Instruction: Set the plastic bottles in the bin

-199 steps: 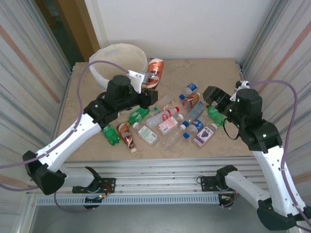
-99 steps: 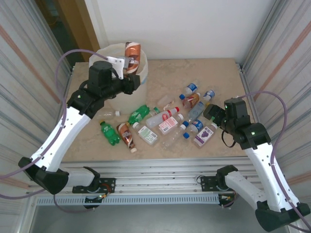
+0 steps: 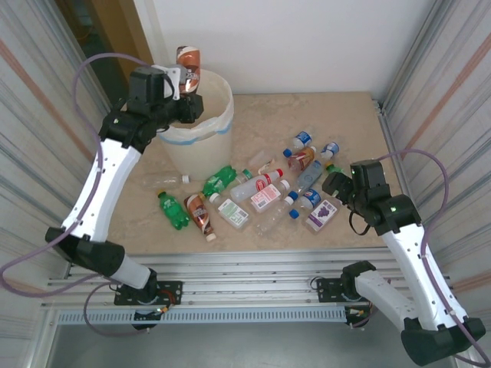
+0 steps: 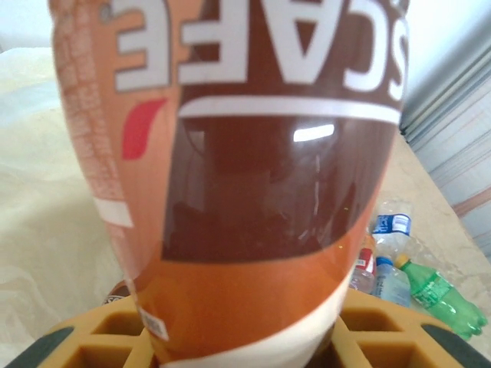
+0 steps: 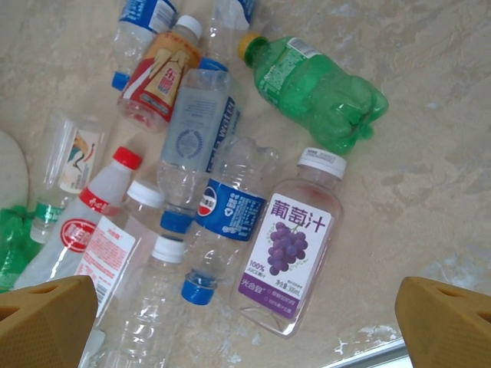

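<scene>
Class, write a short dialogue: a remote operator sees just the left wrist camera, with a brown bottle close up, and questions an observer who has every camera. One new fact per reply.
Operator: Is my brown bottle over the bin?
Observer: Top view: the left gripper holds it raised at the bin's far left rim; fully over the opening, I cannot tell.
Operator: And the right arm?
Observer: The right gripper is open, empty, hovering over a grape juice bottle lying flat.

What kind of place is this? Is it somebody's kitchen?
Probably a robot test booth, not a kitchen: two robot arms bolted to a metal frame, a table boxed in by plain panels, and plastic bottles scattered beside a bin.
</scene>
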